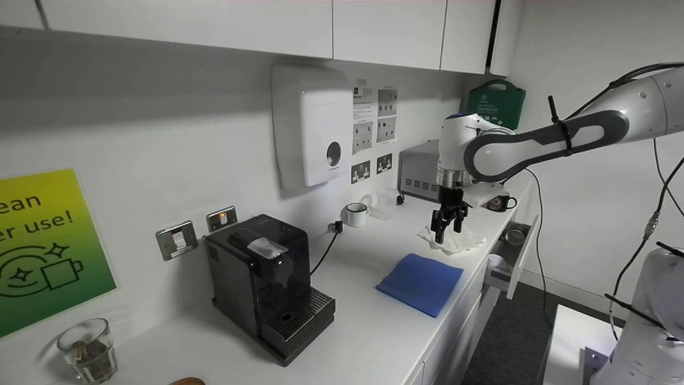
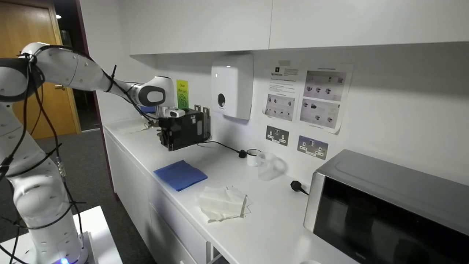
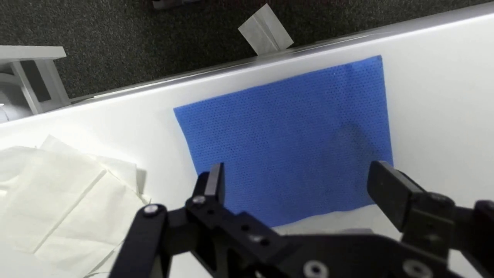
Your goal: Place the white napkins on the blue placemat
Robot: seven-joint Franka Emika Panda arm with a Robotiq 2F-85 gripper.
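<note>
above a dimpled blue placemat (image 3: 289,143) near creased white napkins (image 3: 73,200), black gripper (image 3: 298,173), jaws wide apart

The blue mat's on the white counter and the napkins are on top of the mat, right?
Not quite: the white napkins lie beside the blue mat, not on it, as an exterior view shows. The mat is on the white counter, as you said.

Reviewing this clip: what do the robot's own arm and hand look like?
The jointed white robot arm has dark grey trim; black cables run along it, strapped by thin black ties, and a small blue light glows at its base. A silvery metal collar tops the black mechanical hand, which has two blunt fingers and silver screw heads.
</note>
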